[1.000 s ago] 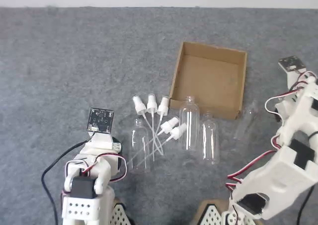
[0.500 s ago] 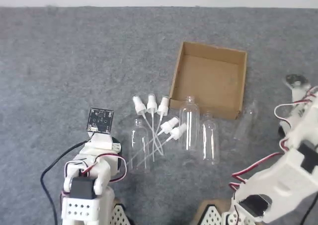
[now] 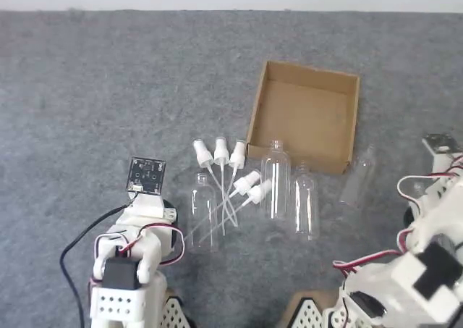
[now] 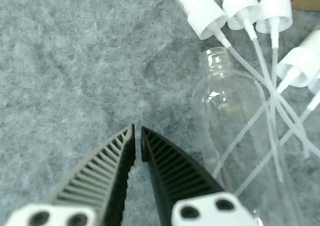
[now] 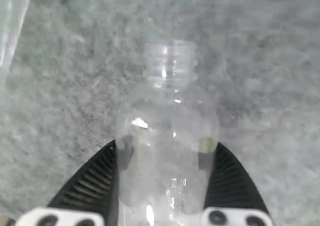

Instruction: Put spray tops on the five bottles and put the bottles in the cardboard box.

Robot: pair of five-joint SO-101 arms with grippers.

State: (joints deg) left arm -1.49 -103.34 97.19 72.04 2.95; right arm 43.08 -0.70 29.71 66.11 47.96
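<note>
Right tool (image 5: 165, 147) straddles a clear plastic bottle without a cap (image 5: 167, 111) at its body, one finger on each side, over the grey felt surface (image 3: 108, 82). Left tool (image 4: 138, 132) is nearly closed with a slim gap and holds nothing; it sits just beside a second uncapped clear bottle (image 4: 240, 131) lying flat. White spray tops (image 3: 221, 151) lie loose in a fan near the open brown cardboard box (image 3: 304, 114).
</note>
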